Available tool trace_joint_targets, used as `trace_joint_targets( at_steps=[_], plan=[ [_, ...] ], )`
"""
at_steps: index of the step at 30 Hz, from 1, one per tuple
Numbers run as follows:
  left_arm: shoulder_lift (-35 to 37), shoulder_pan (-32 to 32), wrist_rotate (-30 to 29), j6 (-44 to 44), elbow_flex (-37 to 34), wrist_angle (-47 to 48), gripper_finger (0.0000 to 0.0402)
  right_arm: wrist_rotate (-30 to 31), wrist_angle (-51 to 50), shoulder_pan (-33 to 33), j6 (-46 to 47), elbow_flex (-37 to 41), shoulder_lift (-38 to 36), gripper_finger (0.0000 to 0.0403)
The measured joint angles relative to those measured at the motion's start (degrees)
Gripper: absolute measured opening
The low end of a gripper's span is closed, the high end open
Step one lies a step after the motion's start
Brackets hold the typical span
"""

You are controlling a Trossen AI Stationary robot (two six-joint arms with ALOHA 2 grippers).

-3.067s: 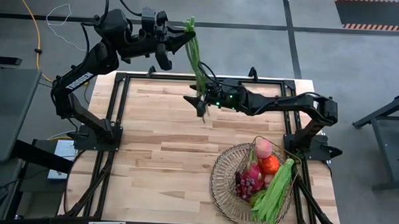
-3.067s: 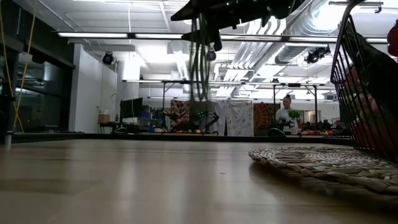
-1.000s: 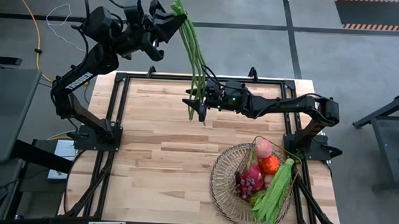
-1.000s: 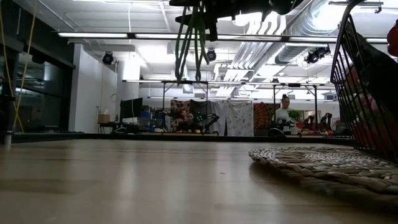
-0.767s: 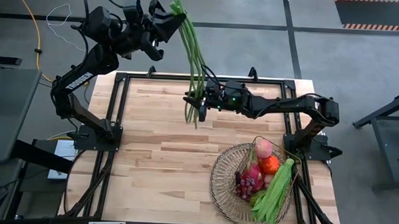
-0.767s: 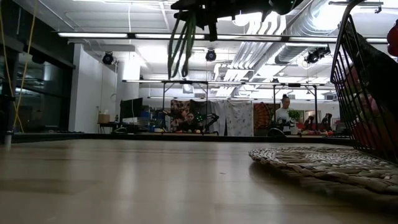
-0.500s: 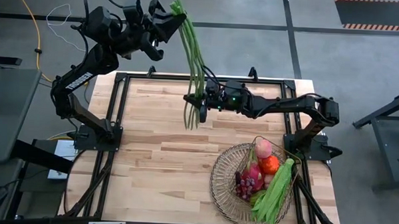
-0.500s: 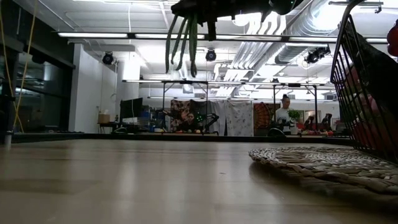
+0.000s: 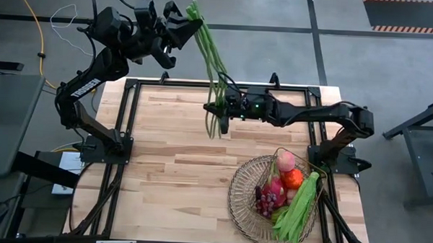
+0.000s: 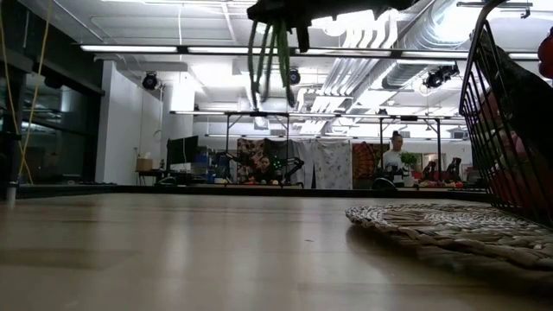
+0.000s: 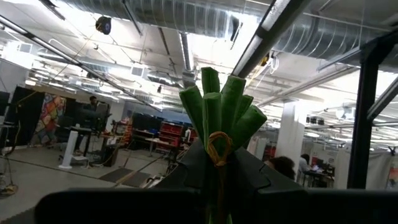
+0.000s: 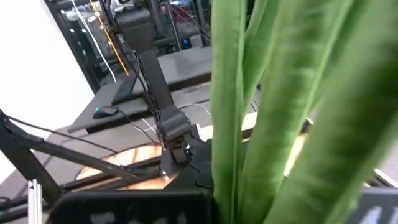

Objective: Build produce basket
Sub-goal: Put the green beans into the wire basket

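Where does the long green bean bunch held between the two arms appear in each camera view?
High view: long green bean bunch, upper middle, between left gripper and right gripper.
Low view: hanging at top centre.
Left wrist view: tied stem ends, centre.
Right wrist view: fills the right half.
Shared landmark: the bunch itself.
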State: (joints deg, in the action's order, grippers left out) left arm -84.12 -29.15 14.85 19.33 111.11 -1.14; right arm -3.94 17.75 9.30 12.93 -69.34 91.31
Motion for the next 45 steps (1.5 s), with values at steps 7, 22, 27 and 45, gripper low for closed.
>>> trace_joint_targets(
  at_steps=[7, 22, 27, 45],
  plan=[
    [0.26, -0.09, 1.21, 0.02, 0.00, 0.86, 0.0021, 0.57, -10.12, 0.07, -4.05, 0.00, -4.89, 0.0002],
    [-1.78, 2.37, 3.44, -1.83, -0.04, 21.74, 0.0020, 3.54, -36.48, 1.25, -11.58, 0.00, -17.05, 0.0001],
    [-4.56, 6.70, 5.63, -1.52, -0.04, 20.58, 0.0020, 4.55, -46.24, 1.22, -13.41, 0.00, -22.48, 0.0001],
    [-20.23, 23.29, 22.05, 17.72, -0.02, -1.26, 0.0020, 15.67, -79.97, 1.16, -14.39, -0.02, -39.66, 0.0000]
  ],
)
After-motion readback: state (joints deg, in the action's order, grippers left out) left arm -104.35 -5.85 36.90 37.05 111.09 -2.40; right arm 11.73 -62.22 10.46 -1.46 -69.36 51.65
